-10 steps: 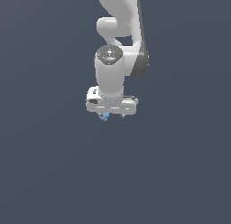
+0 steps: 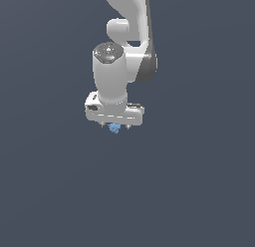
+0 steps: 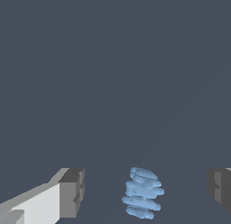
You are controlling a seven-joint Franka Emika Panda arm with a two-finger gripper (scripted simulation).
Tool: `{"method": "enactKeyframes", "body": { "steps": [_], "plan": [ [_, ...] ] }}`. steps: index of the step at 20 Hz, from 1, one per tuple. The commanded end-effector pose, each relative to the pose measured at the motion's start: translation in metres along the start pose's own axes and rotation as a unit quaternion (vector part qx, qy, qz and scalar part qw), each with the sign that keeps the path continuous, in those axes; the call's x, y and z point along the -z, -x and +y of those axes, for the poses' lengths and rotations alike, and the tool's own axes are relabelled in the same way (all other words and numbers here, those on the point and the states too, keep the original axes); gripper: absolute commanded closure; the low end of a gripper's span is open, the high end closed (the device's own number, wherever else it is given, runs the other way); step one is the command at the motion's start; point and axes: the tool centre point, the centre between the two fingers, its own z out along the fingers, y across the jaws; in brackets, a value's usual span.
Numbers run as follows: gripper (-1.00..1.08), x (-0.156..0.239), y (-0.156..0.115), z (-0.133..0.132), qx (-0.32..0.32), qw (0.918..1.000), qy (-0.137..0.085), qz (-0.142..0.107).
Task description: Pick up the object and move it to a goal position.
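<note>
Claw (image 2: 115, 125) straddles the light-blue object (image 3: 143, 193), fingers wide apart, gripping nothing.
Low in the wrist frame, the object sits between both pads; centre it, then close gently.

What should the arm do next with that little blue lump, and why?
Probably close the gripper. In the wrist view the blue object sits between the two fingers, with open gaps on both sides, so nothing holds it yet. The exterior view shows it just under the gripper. Whether the fingers are low enough cannot be told, so a slight descent first may be wise.
</note>
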Motion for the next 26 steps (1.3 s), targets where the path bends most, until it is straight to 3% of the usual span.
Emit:
{"method": "enactKeyframes", "body": {
  "steps": [1, 14, 26],
  "plan": [
    [-0.92, 0.004, -0.002, 0.008, -0.006, 1.0, 0.001, 0.004],
    [-0.92, -0.012, 0.011, 0.009, -0.019, 0.9998, -0.001, 0.002],
    [-0.92, -0.069, 0.069, 0.022, -0.079, 0.9968, -0.006, -0.004]
  ]
}}
